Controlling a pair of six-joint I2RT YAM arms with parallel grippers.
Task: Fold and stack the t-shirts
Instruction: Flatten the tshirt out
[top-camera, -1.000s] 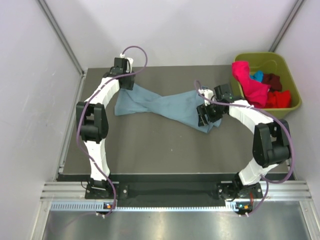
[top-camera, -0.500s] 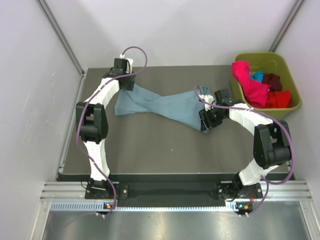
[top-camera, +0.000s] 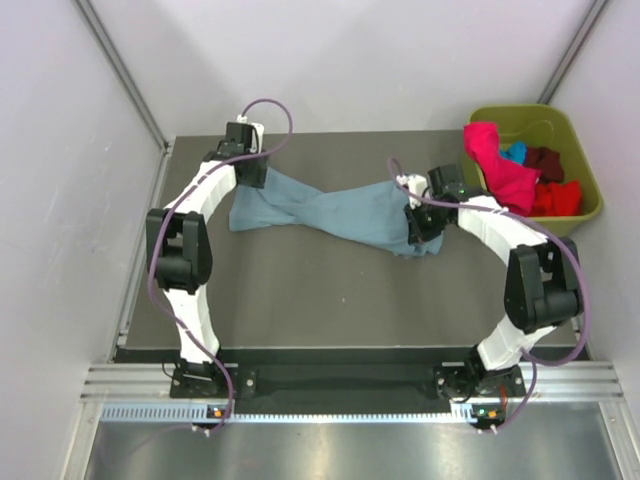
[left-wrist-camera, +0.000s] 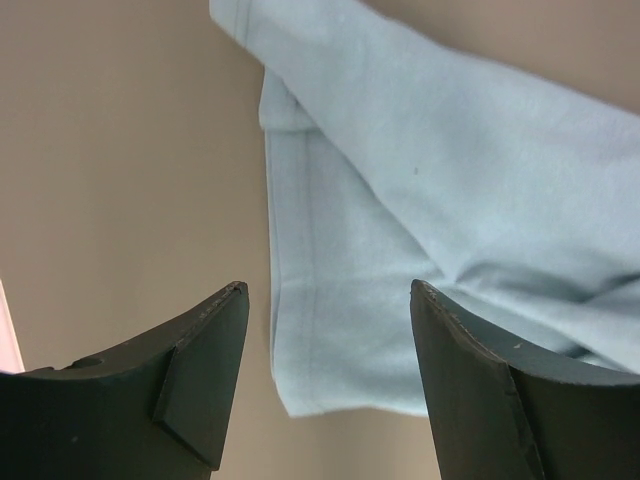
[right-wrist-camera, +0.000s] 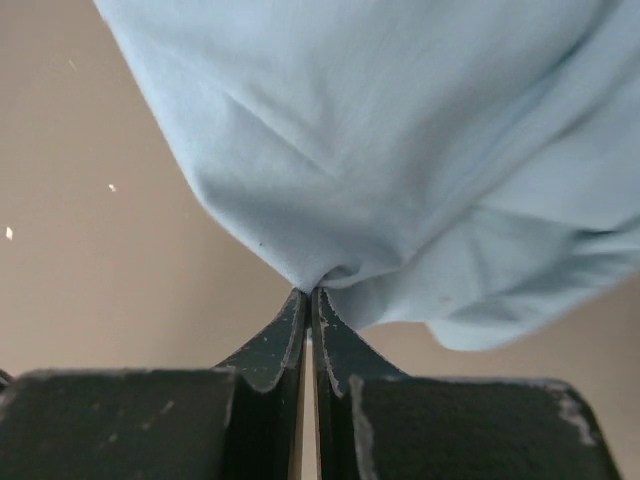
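Top external view shows the grey-blue t-shirt (top-camera: 330, 212) lying stretched and twisted across the tabletop (top-camera: 300, 300) between the two hands. It narrows at its middle, probably because it is being drawn out flat for folding. The right hand (right-wrist-camera: 310, 292) is pinched together on a small peak of cloth at the shirt's end. In the right wrist view the fabric gathers to a point exactly where the two fingertips meet, and the rest of the shirt fans out beyond them. The left hand (left-wrist-camera: 330, 290) stands wide apart and holds nothing. The shirt's hemmed corner lies flat on the tabletop just ahead of it, in line with the gap between its fingers, and seems not to touch them. That reads as a hand poised to take the opposite corner. Out past the right hand, on its outer side, the olive bin (top-camera: 548, 115) holds the other t-shirts (top-camera: 520, 180), pink, red, maroon and turquoise, all unfolded.
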